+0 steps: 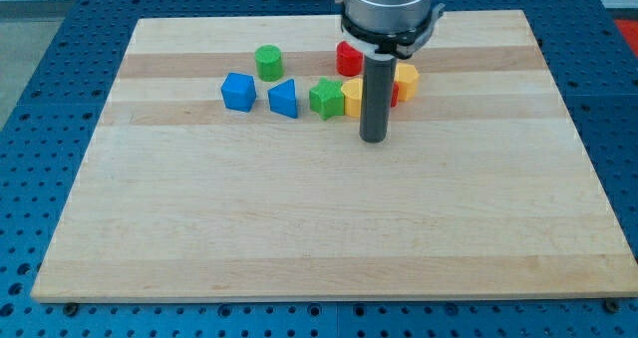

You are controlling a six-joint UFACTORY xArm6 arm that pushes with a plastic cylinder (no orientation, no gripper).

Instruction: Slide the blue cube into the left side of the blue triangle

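The blue cube (pixel 238 92) lies on the wooden board (pixel 329 228) at the view's upper left. The blue triangle (pixel 283 99) lies just to its right, with a small gap between them. My tip (pixel 374 138) rests on the board to the right of both, below a yellow block (pixel 353 97). The tip touches neither blue block and stands well apart from them.
A green cylinder (pixel 268 62) sits above the blue pair. A green star-shaped block (pixel 325 98) lies right of the triangle. A red block (pixel 348 58), a yellow hexagon (pixel 406 80) and another red block, mostly hidden by the rod, cluster behind it.
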